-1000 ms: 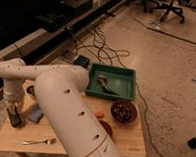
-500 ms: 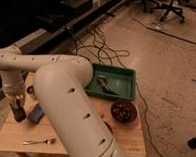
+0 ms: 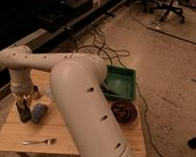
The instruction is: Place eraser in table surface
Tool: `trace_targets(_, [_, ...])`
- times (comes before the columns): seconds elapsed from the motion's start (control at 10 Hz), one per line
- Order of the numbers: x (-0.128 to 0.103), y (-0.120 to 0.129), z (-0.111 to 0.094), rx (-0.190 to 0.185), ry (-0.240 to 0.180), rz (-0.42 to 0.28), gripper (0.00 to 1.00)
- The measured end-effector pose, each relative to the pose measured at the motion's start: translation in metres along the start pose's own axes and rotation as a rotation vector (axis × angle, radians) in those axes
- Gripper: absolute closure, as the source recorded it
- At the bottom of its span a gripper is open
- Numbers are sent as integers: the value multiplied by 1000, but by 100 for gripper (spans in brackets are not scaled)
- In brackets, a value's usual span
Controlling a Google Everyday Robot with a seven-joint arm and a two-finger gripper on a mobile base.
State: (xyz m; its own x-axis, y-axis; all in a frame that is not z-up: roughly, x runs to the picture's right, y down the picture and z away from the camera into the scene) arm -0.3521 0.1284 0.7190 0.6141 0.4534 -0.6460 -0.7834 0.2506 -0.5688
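speckled stone floor fills the right part of the view, with black cables (image 3: 101, 45) lying in loops on it and an office chair (image 3: 168, 6) at the top. dark shelving stands along the left wall. the wooden worktop (image 3: 18, 130) is low in the picture, light in colour, with its grain visible.

the big white arm (image 3: 85, 100) crosses the middle of the view and covers much of the worktop. it bends back to the left, and the gripper (image 3: 23, 110) hangs down at the left part of the worktop. the fingers (image 3: 22, 106) point downward and are pinching the eraser (image 3: 24, 113), which is dark and stands about upright between them. i cannot tell if its lower end touches the worktop.

just beside the eraser, on its right, a blue-grey pad (image 3: 39, 112) lies on the wood. behind the gripper a small round object (image 3: 35, 92) is near the back edge, too unclear to name. a fork (image 3: 37, 140) lies near the front edge, well apart from the gripper.

on the right side of the arm, a green tray (image 3: 122, 82) sits at the far corner of the worktop, with a dark thing inside that is partly hidden. a dark bowl (image 3: 123, 110) is in front of the tray, near the right edge.
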Motion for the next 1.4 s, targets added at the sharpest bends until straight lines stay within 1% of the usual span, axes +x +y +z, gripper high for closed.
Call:
trace_targets(0.1, [8, -4, -5, -10, -16, -1, 100])
trace_targets(0.3, [27, -19, -12, -59, -51, 5, 100])
trace_targets(0.4, [30, -21, -14, -71, -61, 6, 100])
trace_targets(0.5, [39, -22, -17, -87, -77, 5, 100])
trace_targets(0.6, [50, -31, -20, -95, -89, 15, 100])
trace_targets(0.7, [55, -36, -22, -101, -99, 26, 100])
trace_targets(0.8, [63, -43, -21, -108, -110, 43, 100])
trace_targets(1.0, [78, -74, -21, -138, -149, 107, 100])
trace_targets(1.2, [79, -94, -13, -171, -171, 146, 100])
trace_targets(1.4, [78, -105, -5, -192, -177, 168, 100])
